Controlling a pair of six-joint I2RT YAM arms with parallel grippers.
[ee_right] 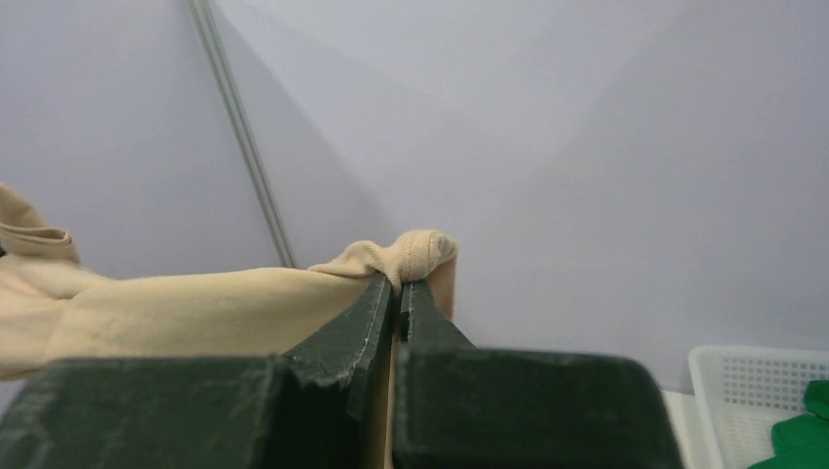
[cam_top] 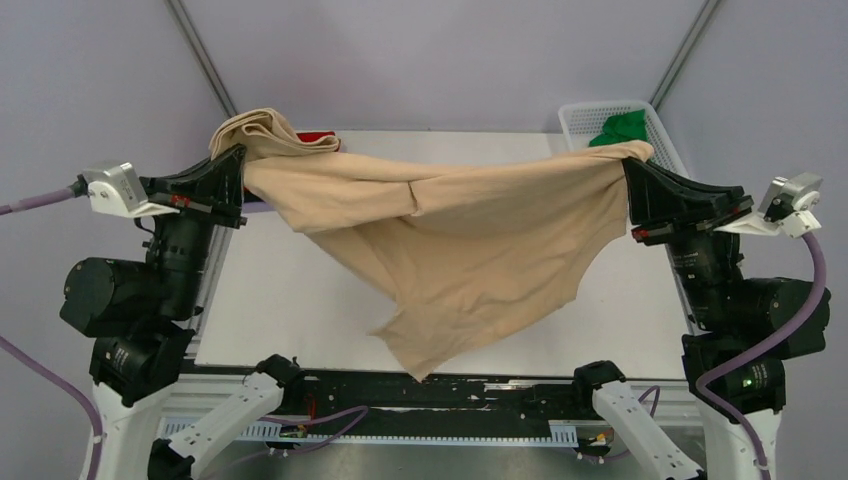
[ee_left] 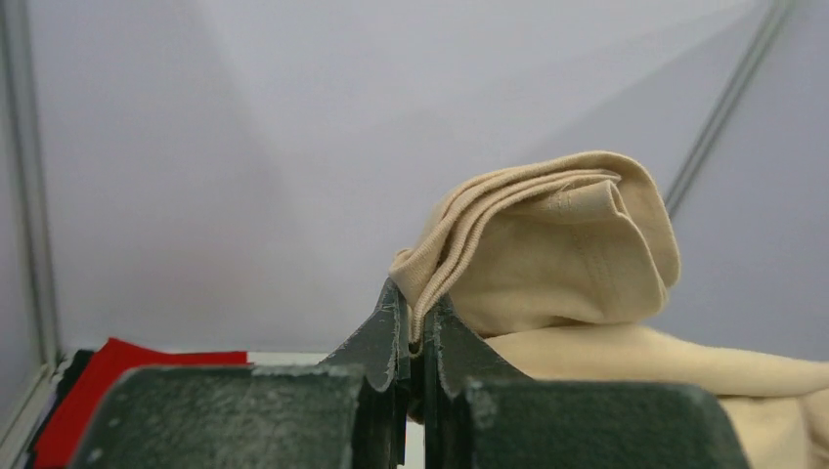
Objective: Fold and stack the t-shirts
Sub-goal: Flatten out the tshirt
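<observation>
A beige t-shirt (cam_top: 470, 240) hangs stretched in the air between both grippers, its lower part drooping to a point near the table's front edge. My left gripper (cam_top: 238, 165) is shut on its bunched left end; in the left wrist view (ee_left: 417, 327) the ribbed edge (ee_left: 547, 244) sticks up between the jaws. My right gripper (cam_top: 630, 165) is shut on its right end; in the right wrist view (ee_right: 401, 291) a small fold of cloth (ee_right: 411, 254) shows above the closed jaws. A red shirt (cam_top: 316, 138) lies at the table's back left, also in the left wrist view (ee_left: 88, 391).
A white basket (cam_top: 600, 118) at the back right holds a green garment (cam_top: 622, 128), also seen in the right wrist view (ee_right: 797, 430). The white table (cam_top: 290, 300) lies under the hanging shirt. Grey tent walls and poles surround the workspace.
</observation>
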